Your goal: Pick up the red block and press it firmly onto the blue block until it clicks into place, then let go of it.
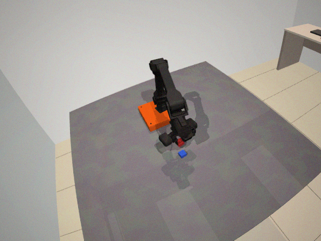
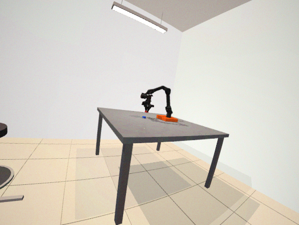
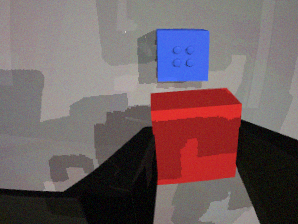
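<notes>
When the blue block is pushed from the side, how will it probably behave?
The blue block would likely slide rather than roll, since its sides are flat. It looks low and wide, so tipping seems unlikely. It is probably stiff, as its edges look straight and sharp.

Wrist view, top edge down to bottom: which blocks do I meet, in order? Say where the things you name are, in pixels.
Blue block (image 1: pixel 182 154) (image 2: pixel 144 117) (image 3: pixel 183 67), studs facing the camera → red block (image 1: pixel 180 142) (image 2: pixel 146 111) (image 3: pixel 196 145), held between the gripper's fingers.
</notes>
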Controlling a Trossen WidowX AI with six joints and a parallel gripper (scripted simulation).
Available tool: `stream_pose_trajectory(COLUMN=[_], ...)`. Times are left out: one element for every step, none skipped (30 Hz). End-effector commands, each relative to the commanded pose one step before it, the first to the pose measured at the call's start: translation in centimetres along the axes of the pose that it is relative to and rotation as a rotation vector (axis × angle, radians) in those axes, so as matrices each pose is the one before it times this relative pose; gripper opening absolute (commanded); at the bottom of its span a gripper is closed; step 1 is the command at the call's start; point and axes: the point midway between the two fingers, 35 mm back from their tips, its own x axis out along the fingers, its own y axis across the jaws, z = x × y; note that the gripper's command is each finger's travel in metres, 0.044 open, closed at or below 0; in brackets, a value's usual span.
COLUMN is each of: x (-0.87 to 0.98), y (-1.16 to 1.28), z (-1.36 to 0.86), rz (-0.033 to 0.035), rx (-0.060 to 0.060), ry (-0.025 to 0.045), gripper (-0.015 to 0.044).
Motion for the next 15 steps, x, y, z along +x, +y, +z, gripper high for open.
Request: stream_pose_trajectory(x=[0.975,0.191,0.116,0.039,0.000,0.090,0.271,0.450,0.570,0.447,0.268,0.089,0.000,0.000,0.028], y=[-0.317,-0.033,-0.018,-0.006,0.000,-0.001,-0.001,-0.001,0.001,0.002,0.002,0.001,0.000,0.000,0.000], z=[1.661,0.289,0.173,0.057,0.000,0.004,0.009,0.010,0.003,-0.006,-0.006,-0.003,0.000,0.000,-0.001], rz=[-0.00347,-0.00008,-0.00004,-0.00001,0.00000,0.00000,0.00001,0.00001,0.00002,0.00002,0.00001,0.00000,0.00000,0.00000,0.00000], rx=[0.0464,0.0079,0.0047,0.0016,0.0000,0.0000,0.0000,0.0000,0.0000,0.0000,0.0000,0.0000,0.0000,0.0000,0.0000], ry=[-0.00232,-0.00010,-0.00006,-0.00002,0.00000,0.00000,0.00000,0.00000,0.00001,0.00001,0.00001,0.00000,0.00000,0.00000,0.00000], gripper=[0.0000,0.0000,0.0000,0.0000,0.0000,0.0000,0.0000,0.0000,0.0000,0.0000,0.0000,0.0000,0.0000,0.0000,0.0000])
